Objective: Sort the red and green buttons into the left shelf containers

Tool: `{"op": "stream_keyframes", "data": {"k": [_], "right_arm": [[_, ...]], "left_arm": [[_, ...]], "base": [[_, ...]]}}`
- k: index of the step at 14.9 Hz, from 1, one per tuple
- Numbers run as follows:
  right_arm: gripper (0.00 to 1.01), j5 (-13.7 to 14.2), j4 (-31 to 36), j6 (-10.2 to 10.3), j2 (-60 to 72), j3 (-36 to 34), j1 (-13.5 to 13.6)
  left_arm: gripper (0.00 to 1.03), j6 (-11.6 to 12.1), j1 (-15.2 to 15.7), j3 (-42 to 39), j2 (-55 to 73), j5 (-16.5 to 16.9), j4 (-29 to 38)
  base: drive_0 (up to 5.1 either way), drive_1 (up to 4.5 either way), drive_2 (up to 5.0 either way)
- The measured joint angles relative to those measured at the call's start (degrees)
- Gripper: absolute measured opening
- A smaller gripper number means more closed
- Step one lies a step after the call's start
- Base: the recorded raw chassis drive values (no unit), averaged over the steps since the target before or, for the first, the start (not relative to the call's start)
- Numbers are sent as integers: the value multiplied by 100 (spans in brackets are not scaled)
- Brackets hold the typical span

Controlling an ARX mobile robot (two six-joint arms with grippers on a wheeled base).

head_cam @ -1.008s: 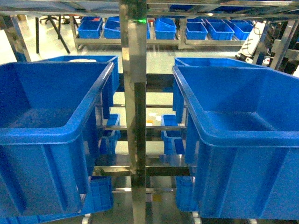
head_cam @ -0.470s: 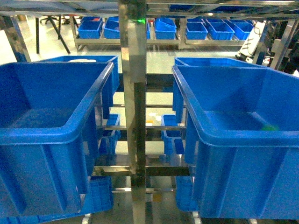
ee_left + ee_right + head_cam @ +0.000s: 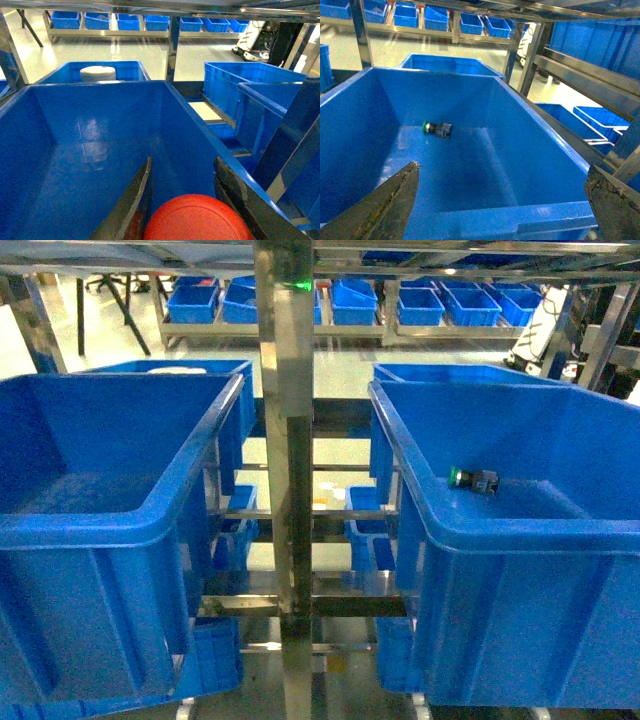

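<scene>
In the left wrist view my left gripper (image 3: 183, 162) is shut on the red button (image 3: 197, 220). Its wide red cap sits between the two dark fingers. The gripper hangs over the inside of the left blue container (image 3: 90, 150), near its right wall. The green button (image 3: 437, 129) lies on its side on the floor of the right blue container (image 3: 485, 220), toward the far left corner. In the head view the green button (image 3: 473, 479) also shows. My right gripper (image 3: 502, 172) is open wide above the near rim of that container, with nothing between its fingers. Neither gripper shows in the head view.
A steel shelf post (image 3: 290, 490) stands between the left container (image 3: 100, 530) and the right container (image 3: 520, 530). Behind the left one is another blue bin with a white round object (image 3: 97, 73). More blue bins (image 3: 430, 305) line a far rack.
The green button has dropped into the right container. It was absent a second ago, a green blur half a second ago, and now lies toward the container's back left. The containers have not moved.
</scene>
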Motion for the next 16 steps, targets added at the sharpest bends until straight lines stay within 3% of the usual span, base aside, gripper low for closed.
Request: {"op": "stream_keyframes", "data": {"k": [1,3,4,7,9,13,14,16], "right_arm": [[98,0,4,-201,15,0,2],[98,0,26,-315,11,0,2],[98,0,22,-332,11,0,2],[98,0,24,-367,11,0,2],[98,0,24,-372,11,0,2],[98,0,26,-372,11,0,2],[98,0,24,-372,11,0,2],[98,0,24,-372,11,0,2]], "left_arm": [[32,0,0,0,0,0,-7],[32,-2,26,0,13,37,48],[32,-2,136,26,186,173,326],[32,-48,299,874,1569,-72,885],[32,-39,247,1384,2232,-87,909],[32,297,96,1952,3248,-293,1119],[48,402,57,1928,3206,-352,1399],[67,382,116,1792,2758,-275,1261]], "base": [[0,0,0],[0,0,0],[0,0,0],[0,0,0],[0,0,0],[0,0,0],[0,0,0],[0,0,0]]}}
